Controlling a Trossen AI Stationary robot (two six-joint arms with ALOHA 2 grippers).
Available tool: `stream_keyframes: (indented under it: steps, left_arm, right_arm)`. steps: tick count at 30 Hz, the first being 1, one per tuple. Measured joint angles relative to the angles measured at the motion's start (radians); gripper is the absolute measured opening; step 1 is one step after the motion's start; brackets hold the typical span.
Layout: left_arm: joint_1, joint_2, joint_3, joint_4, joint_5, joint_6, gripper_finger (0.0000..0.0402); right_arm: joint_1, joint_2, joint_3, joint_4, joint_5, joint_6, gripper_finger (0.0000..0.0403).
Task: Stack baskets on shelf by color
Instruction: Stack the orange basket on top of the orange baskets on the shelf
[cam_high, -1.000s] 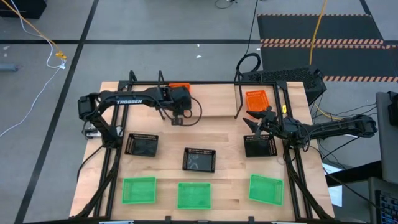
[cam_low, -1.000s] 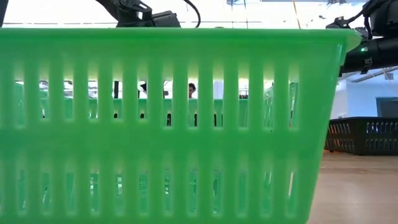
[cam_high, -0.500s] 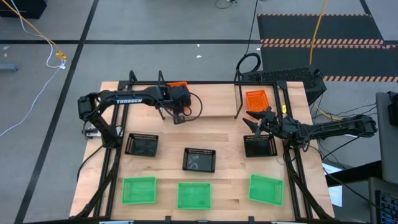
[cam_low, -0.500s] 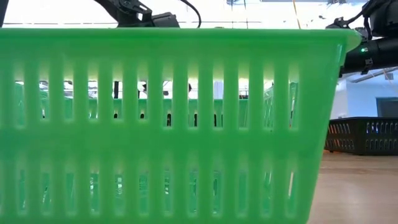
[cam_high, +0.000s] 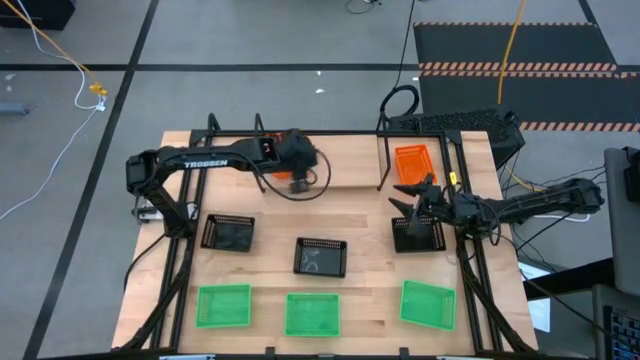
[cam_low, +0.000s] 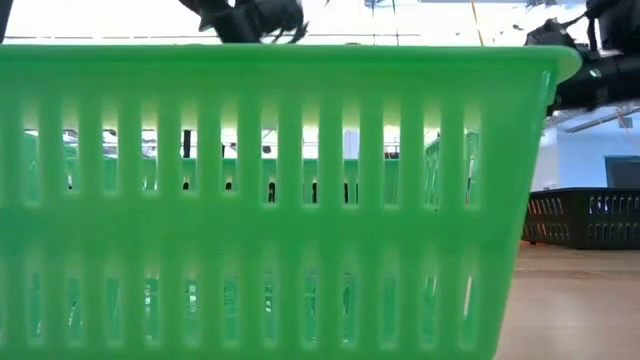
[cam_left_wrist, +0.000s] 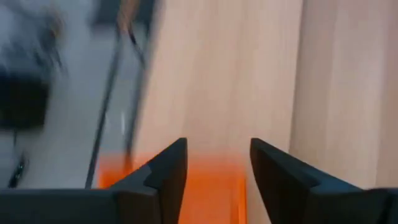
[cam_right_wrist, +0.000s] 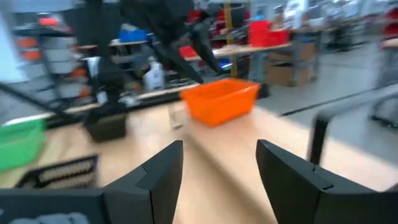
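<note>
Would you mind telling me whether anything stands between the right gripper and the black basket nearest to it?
Nothing visible does. In the high view the right gripper, jaws open, hangs just beyond the far edge of the right-hand black basket, with the orange basket just beyond them.

I have the left arm reaching across the upper middle of the high view, its shoulder at the left edge of the table and its forearm lying almost level toward the centre. The left gripper (cam_high: 303, 178) sits just left of centre in the upper half; through its wrist camera I see both dark fingers (cam_left_wrist: 166, 171) spread with a clear gap and nothing between them. The right arm comes in from the right edge at mid height, elbow out to the right. The right gripper (cam_high: 408, 195) points left with its jaws about half open, though the overhead shot is too coarse to judge their tilt.
</note>
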Motion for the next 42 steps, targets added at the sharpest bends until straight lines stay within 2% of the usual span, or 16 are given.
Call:
stream_keyframes:
  steps: [3,5,9,11,14,18,25,29,32,35,38,42]
  left_arm:
    - [-0.026,0.007,0.006,0.317,0.185,-0.032,0.0194]
    - [-0.05,0.022,0.006,0.459,0.281,-0.018,0.0197]
    - [-0.09,0.073,0.005,0.646,0.288,0.007,0.0198]
    - [-0.104,0.107,0.005,0.712,0.283,0.01,0.0198]
    - [-0.133,0.185,0.023,0.8,0.297,0.012,0.0198]
    - [-0.161,0.34,0.183,0.808,0.307,0.02,0.0198]
    - [-0.162,0.603,0.596,0.539,0.303,0.008,0.0198]
    - [-0.163,0.646,0.694,0.333,0.301,0.04,0.0198]
    - [-0.171,0.62,0.7,0.148,0.287,0.015,0.0198]
    - [-0.192,0.562,0.699,-0.106,0.245,-0.032,0.0198]
    - [-0.217,0.488,0.699,-0.315,0.151,-0.031,0.0198]
    - [-0.228,0.366,0.698,-0.447,0.061,-0.093,0.0198]
  right_arm:
    - [0.036,-0.001,0.094,-0.086,0.03,-0.035,0.0186]
    - [0.073,-0.001,0.176,-0.216,0.075,-0.042,0.0177]
    - [0.122,0.004,0.401,-0.697,0.334,-0.091,0.0161]
    - [0.125,0.007,0.519,-0.928,0.412,-0.039,0.0155]
    - [0.125,0.009,0.642,-1.087,0.419,0.079,0.0149]
    - [0.137,0.0,0.683,-1.09,0.391,0.168,0.0146]
    - [0.142,0.007,0.635,-1.109,0.394,0.21,0.0146]
    - [0.116,0.008,0.602,-1.227,0.388,0.167,0.0146]
    - [0.069,0.014,0.593,-1.363,0.298,0.273,0.0145]
    - [-0.005,0.041,0.557,-1.388,0.246,0.363,0.0144]
    - [-0.091,0.111,0.539,-1.338,0.165,0.323,0.0144]
    - [-0.232,0.226,0.54,-1.306,0.028,0.255,0.0144]
